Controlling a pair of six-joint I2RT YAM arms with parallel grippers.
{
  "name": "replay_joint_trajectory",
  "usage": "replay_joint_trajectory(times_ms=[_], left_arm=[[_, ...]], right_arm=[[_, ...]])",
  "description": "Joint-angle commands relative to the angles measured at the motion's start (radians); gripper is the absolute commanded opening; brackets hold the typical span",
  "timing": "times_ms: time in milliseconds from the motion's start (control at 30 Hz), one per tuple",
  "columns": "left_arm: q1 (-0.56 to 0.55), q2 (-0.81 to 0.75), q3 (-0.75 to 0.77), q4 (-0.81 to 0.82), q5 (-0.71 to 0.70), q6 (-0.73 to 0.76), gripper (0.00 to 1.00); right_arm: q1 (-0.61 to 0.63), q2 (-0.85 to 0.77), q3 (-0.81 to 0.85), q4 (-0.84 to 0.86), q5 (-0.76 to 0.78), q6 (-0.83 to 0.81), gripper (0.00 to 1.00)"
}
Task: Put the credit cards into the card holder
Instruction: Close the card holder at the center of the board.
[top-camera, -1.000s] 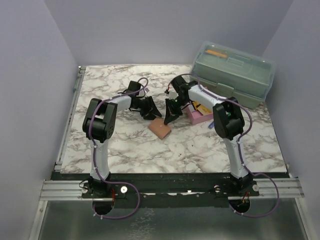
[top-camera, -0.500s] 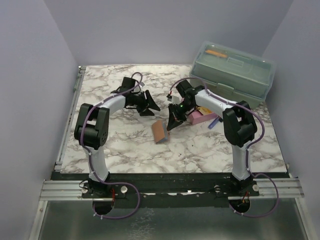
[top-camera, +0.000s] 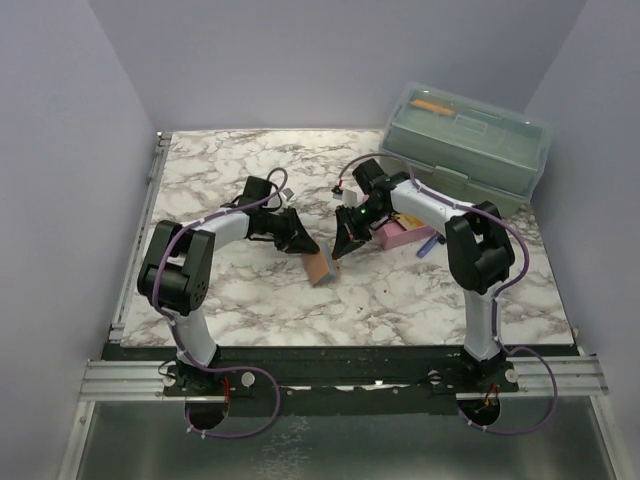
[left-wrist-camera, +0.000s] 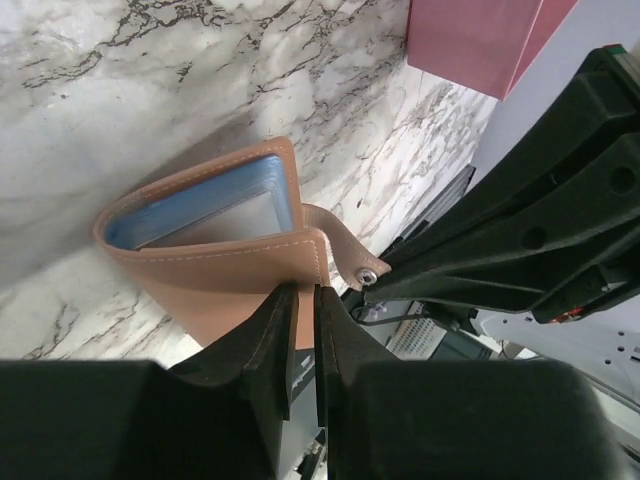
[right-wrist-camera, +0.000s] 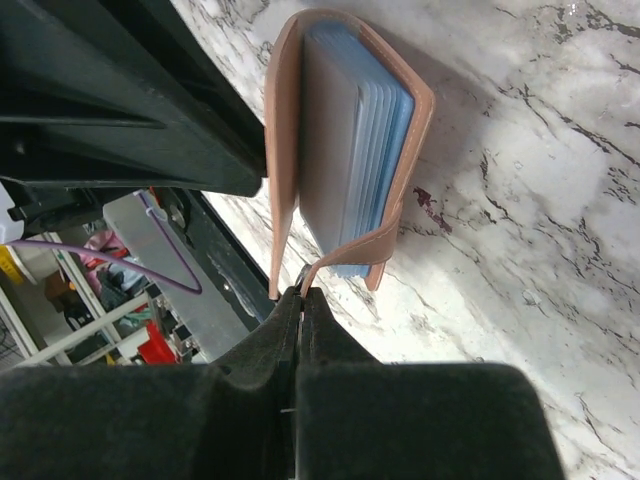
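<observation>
The top external camera sits above and behind the 2 arm bases, facing down over the whole tabletop (top-camera: 250, 290). The 2 wrist cameras ride close behind the left claw (left-wrist-camera: 300, 290) and right claw (right-wrist-camera: 300, 292), looking along them. All 3 views share the card holder (top-camera: 320, 268) at centre.

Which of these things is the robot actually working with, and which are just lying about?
Part of the job:
- card holder, standing partly open on the table
- left tool, pinching its cover
- right tool, pinching its strap

Just lying about:
- pink tray
- grey-green toolbox

No loose credit cards show clearly.
</observation>
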Motion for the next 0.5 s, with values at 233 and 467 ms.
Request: replay_joint_trajectory(times_ms=[233,467], left_arm=[[-0.016,0.128,-0.018,0.121,-0.029,-0.024,0.17],[-0.030,0.161,-0.022,0.150,-0.057,-0.045,0.14]], right_arm=[[0.010,0.020,0.028,-0.006,-0.049,-0.044,0.00],[0.032,0.094,0.105,-0.058,-0.045,-0.043,0.00]])
